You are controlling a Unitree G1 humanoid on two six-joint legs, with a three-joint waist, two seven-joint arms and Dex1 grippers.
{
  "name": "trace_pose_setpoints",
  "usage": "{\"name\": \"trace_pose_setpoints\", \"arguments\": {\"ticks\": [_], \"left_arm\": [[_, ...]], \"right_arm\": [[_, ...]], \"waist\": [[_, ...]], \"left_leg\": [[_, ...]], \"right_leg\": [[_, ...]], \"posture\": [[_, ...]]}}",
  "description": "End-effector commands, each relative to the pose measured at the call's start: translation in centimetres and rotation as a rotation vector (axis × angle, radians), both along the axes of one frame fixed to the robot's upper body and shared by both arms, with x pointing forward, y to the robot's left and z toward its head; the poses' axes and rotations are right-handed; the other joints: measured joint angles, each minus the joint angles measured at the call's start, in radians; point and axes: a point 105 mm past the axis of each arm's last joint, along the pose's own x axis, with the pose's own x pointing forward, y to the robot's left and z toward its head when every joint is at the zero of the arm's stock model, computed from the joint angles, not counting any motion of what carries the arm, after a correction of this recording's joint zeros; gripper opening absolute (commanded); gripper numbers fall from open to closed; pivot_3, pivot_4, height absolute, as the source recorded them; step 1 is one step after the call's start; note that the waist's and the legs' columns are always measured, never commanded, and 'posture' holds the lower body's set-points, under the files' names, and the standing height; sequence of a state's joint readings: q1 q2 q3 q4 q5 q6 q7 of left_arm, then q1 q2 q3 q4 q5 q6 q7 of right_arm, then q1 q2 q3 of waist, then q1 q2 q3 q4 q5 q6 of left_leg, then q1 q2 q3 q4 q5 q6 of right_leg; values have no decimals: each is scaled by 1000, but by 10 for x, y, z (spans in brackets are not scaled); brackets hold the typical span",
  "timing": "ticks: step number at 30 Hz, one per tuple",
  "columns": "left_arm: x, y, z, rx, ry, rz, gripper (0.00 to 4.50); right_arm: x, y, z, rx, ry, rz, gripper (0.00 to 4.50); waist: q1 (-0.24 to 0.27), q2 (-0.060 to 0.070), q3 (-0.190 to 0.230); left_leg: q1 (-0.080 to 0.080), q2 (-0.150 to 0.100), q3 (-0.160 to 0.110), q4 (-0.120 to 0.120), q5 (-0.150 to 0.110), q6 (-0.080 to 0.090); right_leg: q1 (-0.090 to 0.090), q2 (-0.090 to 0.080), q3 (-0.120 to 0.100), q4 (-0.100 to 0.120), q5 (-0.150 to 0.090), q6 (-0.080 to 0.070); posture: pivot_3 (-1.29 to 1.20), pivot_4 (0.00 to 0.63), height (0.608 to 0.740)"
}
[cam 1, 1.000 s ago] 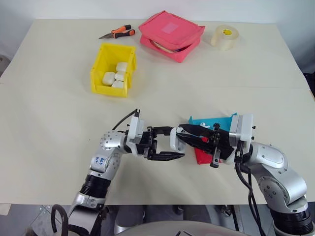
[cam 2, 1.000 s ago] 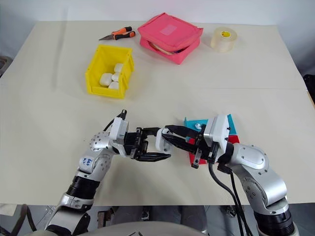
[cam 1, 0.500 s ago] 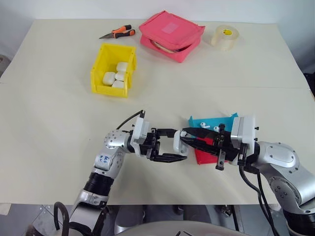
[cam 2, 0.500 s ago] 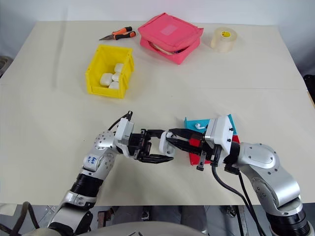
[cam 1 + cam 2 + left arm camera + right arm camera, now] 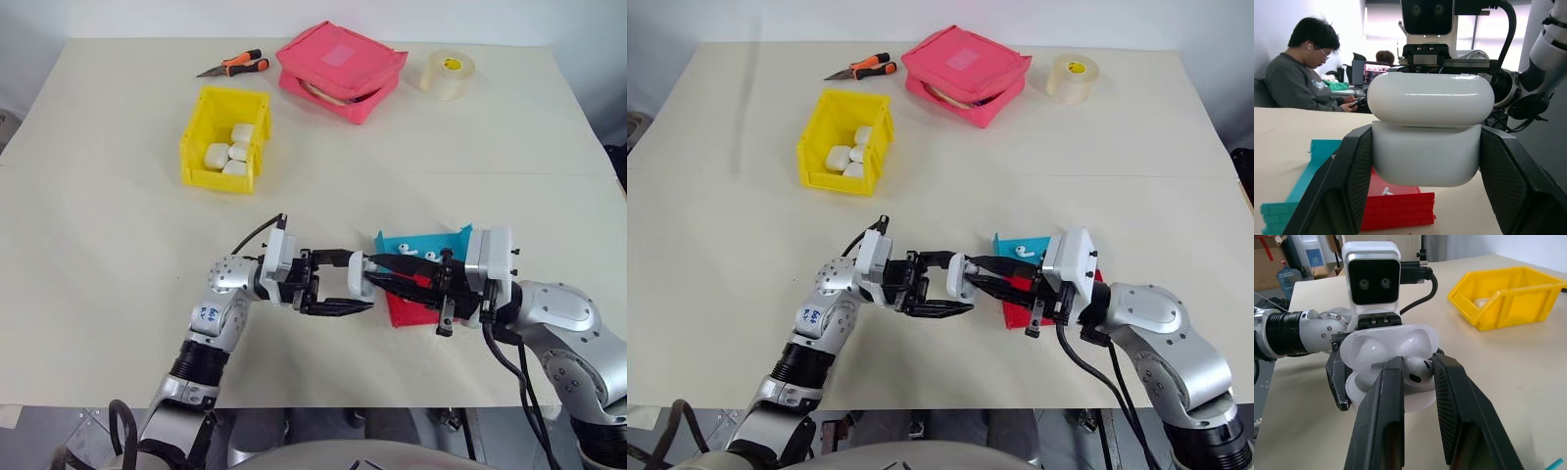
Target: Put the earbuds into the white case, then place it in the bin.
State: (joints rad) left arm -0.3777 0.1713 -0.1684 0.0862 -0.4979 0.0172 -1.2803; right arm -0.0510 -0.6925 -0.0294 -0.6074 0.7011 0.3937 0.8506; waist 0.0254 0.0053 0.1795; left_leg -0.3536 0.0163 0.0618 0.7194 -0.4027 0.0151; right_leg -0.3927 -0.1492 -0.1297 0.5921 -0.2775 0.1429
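Shifting rightward since earlier, both fingers meet at white case (image 5: pixel 357 278)

Bright, even overhead light; soft shadows under the arms on the table (image 5: pixel 118 215). Glare streaks the white case (image 5: pixel 1430 127). Left wrist view background is backlit and slightly soft
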Motion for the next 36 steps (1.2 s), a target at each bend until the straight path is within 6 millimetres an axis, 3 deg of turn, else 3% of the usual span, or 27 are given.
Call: {"name": "trace_pose_setpoints", "arguments": {"ticks": [1, 7, 15, 19, 25, 31, 36], "left_arm": [[-1, 1, 31, -111, -117, 14, 2811], [3, 3, 29, -100, -118, 25, 2811], [12, 7, 23, -76, -99, 62, 2811], [16, 10, 21, -69, -93, 84, 2811], [23, 13, 19, -58, -94, 114, 2811], [25, 13, 17, -64, -106, 125, 2811], [26, 13, 16, -67, -108, 132, 2811]], "right_arm": [[-5, 8, -14, -25, 76, 45, 838], [-1, 9, -1, -44, 20, 44, 2816], [3, 3, 21, -73, -45, 4, 2816], [2, -17, 28, -130, -52, -60, 2816], [0, -64, 34, -215, -23, -215, 2816], [-14, -129, 10, -327, 113, -465, 2816], [-39, -160, -8, -356, 223, -594, 2816]], "waist": [[1, 0, 0], [0, 0, 0], [2, 0, 0], [2, 0, 0], [3, 0, 0], [17, 0, 0], [27, 0, 0]], "left_leg": [[0, 0, 0, 0, 0, 0], [0, 0, 0, 0, 0, 0], [0, 0, 0, 0, 0, 0], [0, 0, 0, 0, 0, 0], [-1, 0, 0, 0, 0, 0], [-1, -1, 0, 0, -1, 1], [0, 0, 1, 0, -1, 1]], "right_leg": [[0, 0, 0, 0, 0, 0], [0, 0, 0, 0, 0, 0], [0, 0, 0, 0, 0, 0], [0, 0, 0, 0, 0, 0], [0, 0, 0, -1, 0, 0], [0, 0, 0, -1, 0, 0], [0, 0, 0, -1, 0, 0]], "posture": [[0, 150, 740], [0, 150, 740], [0, 150, 740], [0, 150, 740], [0, 150, 740], [0, 150, 740], [0, 150, 740]]}}
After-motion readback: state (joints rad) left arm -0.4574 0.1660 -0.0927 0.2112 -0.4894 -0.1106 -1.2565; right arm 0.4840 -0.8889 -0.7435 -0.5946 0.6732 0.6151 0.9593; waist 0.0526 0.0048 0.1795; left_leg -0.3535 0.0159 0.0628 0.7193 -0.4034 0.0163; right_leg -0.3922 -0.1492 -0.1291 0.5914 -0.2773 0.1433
